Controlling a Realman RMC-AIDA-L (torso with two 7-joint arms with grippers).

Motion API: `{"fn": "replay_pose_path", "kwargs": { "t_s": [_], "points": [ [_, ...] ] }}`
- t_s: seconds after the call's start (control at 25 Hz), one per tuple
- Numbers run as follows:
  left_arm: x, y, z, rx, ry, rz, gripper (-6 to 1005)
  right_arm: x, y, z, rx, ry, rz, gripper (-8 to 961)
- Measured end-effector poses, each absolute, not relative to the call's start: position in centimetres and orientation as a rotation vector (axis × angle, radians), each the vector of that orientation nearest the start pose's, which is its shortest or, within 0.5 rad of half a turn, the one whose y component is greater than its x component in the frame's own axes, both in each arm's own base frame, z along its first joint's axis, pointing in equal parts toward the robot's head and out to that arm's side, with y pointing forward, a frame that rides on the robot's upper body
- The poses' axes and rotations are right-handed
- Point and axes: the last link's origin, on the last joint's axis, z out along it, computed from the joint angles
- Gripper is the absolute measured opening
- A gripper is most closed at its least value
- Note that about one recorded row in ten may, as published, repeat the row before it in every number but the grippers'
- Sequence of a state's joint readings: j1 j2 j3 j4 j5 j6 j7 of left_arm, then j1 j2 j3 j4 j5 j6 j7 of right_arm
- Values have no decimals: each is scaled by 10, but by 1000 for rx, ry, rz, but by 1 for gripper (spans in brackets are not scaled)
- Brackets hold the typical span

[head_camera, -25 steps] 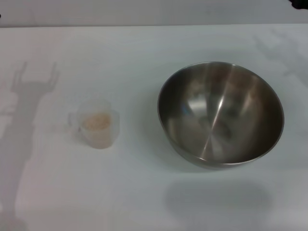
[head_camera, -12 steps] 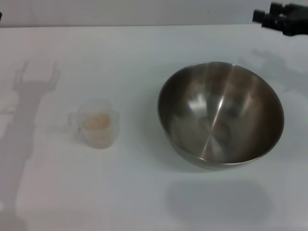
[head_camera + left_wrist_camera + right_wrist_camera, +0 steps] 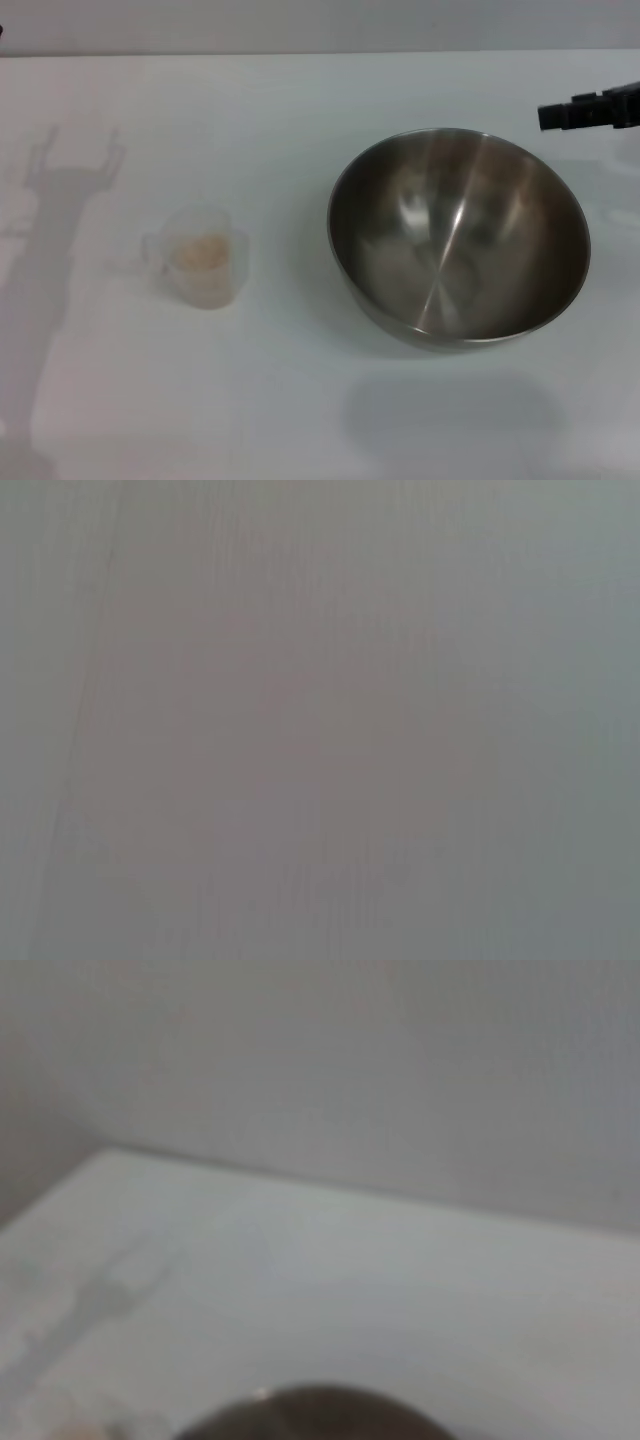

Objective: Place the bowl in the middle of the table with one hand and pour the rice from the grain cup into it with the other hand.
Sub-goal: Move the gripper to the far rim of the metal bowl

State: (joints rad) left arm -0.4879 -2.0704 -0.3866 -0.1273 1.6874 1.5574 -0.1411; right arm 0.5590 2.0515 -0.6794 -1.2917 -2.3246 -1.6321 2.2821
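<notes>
R gripper (image 3: 590,112) near bowl (image 3: 458,235) rim, prob. clear.

The head camera looks forward and down from well above the desk (image 3: 300,400), taking in the whole bowl (image 3: 458,237). The right wrist camera faces across the desk (image 3: 330,1280) toward a wall, catching only the bowl's (image 3: 320,1415) rim. The left wrist camera shows only blank grey.

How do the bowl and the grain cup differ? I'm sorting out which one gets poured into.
The bowl is shiny steel and far wider; the grain cup is small, clear plastic. The bowl is empty; the cup holds rice. The bowl sits on the right, the cup on the left. Both stand upright on the table, ungripped.
</notes>
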Motion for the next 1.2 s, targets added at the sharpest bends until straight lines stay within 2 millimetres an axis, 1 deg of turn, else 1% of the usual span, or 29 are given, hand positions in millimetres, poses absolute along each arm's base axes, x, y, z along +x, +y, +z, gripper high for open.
{"fn": "replay_pose_path", "kwargs": {
  "t_s": [0.04, 0.08, 0.24, 0.28, 0.4, 0.44, 0.56, 0.76, 0.84, 0.88, 1.04, 1.08, 1.2],
  "points": [
    [-296, 326, 31, -1368, -294, -959, 762, 229, 364, 112, -2391, 1204, 223, 658],
    [-296, 326, 31, -1368, -294, -959, 761, 229, 364, 112, -2391, 1204, 223, 658],
    [-295, 325, 31, -1365, -288, -964, 760, 221, 365, 119, -2378, 1308, 88, 658],
    [-295, 325, 31, -1365, -287, -964, 760, 221, 365, 119, -2378, 1308, 88, 658],
    [-294, 324, 32, -1360, -279, -973, 759, 218, 368, 119, -2369, 1358, 14, 657],
    [-293, 324, 32, -1359, -277, -975, 759, 219, 370, 116, -2360, 1391, -26, 658],
    [-292, 323, 33, -1352, -265, -988, 758, 221, 372, 113, -2358, 1421, -54, 659],
    [-291, 321, 34, -1346, -259, -1001, 757, 226, 373, 105, -2364, 1467, -63, 658],
    [-291, 320, 35, -1343, -256, -1005, 756, 230, 373, 98, -2368, 1500, -64, 658],
    [-291, 320, 35, -1343, -256, -1005, 756, 230, 373, 98, -2368, 1500, -64, 658],
    [-291, 319, 35, -1339, -255, -1011, 755, 237, 375, 86, -2368, 1523, -92, 657],
    [-291, 318, 35, -1338, -254, -1012, 754, 237, 375, 86, -2368, 1523, -92, 657],
    [-291, 318, 36, -1337, -251, -1015, 754, 241, 376, 78, -2366, 1516, -137, 658]
  ]
}}
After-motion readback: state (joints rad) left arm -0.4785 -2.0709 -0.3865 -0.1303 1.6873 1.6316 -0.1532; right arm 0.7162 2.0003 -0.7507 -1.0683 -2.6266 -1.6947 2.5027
